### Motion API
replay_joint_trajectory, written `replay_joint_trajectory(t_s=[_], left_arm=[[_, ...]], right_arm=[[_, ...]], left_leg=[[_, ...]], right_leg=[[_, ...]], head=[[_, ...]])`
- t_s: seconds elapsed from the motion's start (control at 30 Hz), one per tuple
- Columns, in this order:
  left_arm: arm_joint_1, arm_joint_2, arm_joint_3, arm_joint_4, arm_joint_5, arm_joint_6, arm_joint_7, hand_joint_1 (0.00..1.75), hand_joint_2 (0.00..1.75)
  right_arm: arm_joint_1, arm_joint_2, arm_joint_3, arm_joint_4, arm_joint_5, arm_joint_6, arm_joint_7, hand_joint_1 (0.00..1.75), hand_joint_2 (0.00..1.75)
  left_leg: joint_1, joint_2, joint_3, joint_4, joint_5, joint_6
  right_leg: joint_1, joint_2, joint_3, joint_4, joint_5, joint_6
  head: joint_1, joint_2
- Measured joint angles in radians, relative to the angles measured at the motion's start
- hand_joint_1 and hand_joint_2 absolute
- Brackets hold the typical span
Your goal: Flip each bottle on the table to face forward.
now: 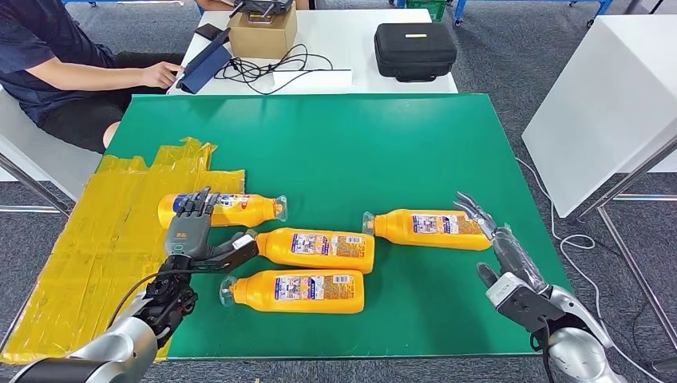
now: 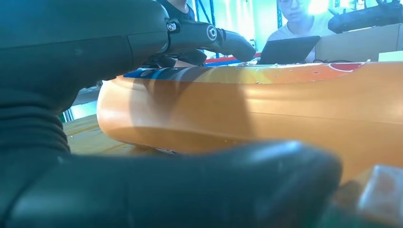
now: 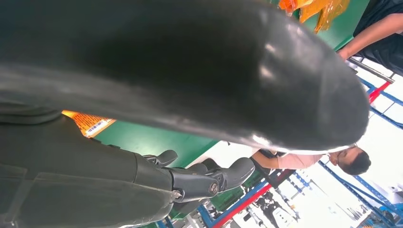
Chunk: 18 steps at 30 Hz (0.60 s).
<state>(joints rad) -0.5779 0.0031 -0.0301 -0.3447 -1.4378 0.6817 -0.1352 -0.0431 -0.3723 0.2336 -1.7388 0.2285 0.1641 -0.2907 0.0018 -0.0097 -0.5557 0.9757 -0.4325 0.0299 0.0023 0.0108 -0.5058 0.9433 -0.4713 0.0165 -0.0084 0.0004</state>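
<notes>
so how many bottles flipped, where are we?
Can't confirm any flips. The two middle bottles and the right bottle show back labels with fine print, so they look undone. In hand: the left hand rests its fingers over the far-left bottle, which shows a blue-and-white label. The right hand sits open by the right bottle's base.

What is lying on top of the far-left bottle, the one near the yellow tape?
The left hand rests over the far-left bottle, fingers across its base end and thumb on the near side. The hand hides that end of the label; whether the grip is firm cannot be seen.
</notes>
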Motion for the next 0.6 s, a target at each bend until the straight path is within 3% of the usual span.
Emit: replay_joint_trajectory(t_s=[0.23, 0.3, 0.47, 0.53, 0.6], left_arm=[[-0.008, 0.0, 0.008, 0.006, 0.088, -0.003, -0.064, 0.0, 0.0], [-0.013, 0.0, 0.029, 0.005, 0.195, -0.003, -0.148, 0.0, 0.0], [-0.03, 0.002, 0.149, -0.06, 0.667, -0.087, -0.461, 0.0, 0.0], [-0.023, 0.003, 0.184, -0.146, 0.843, -0.138, -0.512, 0.0, 0.0], [-0.003, 0.002, 0.197, -0.273, 0.974, -0.17, -0.507, 0.0, 0.0]], right_arm=[[-0.004, 0.023, 0.008, 0.005, 0.038, -0.002, 0.014, 0.0, 0.0], [-0.01, 0.039, 0.017, 0.01, 0.057, -0.002, 0.022, 0.0, 0.0], [-0.034, 0.066, 0.076, 0.043, 0.106, -0.024, 0.03, 0.0, 0.0], [-0.048, 0.083, 0.112, 0.065, 0.149, -0.053, 0.04, 0.0, 0.87], [-0.066, 0.107, 0.161, 0.091, 0.203, -0.09, 0.059, 0.0, 1.75]], left_leg=[[0.0, 0.0, 0.0, 0.0, 0.0, 0.0], [0.0, 0.0, 0.0, 0.0, 0.0, 0.0], [0.001, 0.001, 0.0, 0.0, 0.0, 0.0], [0.001, 0.001, 0.0, 0.0, 0.0, 0.0], [0.002, 0.001, 0.0, 0.0, 0.0, 0.0]], right_leg=[[0.0, 0.0, 0.0, 0.0, 0.0, 0.0], [0.001, 0.0, 0.0, 0.0, 0.0, 0.0], [0.002, 0.0, 0.0, 0.001, 0.0, 0.0], [0.002, 0.0, 0.0, 0.001, 0.0, 0.0], [0.003, 0.0, 0.0, 0.002, 0.0, 0.0]], head=[[0.0, 0.0], [0.0, 0.0], [0.0, 0.0], [0.0, 0.0], [0.0, 0.0]])
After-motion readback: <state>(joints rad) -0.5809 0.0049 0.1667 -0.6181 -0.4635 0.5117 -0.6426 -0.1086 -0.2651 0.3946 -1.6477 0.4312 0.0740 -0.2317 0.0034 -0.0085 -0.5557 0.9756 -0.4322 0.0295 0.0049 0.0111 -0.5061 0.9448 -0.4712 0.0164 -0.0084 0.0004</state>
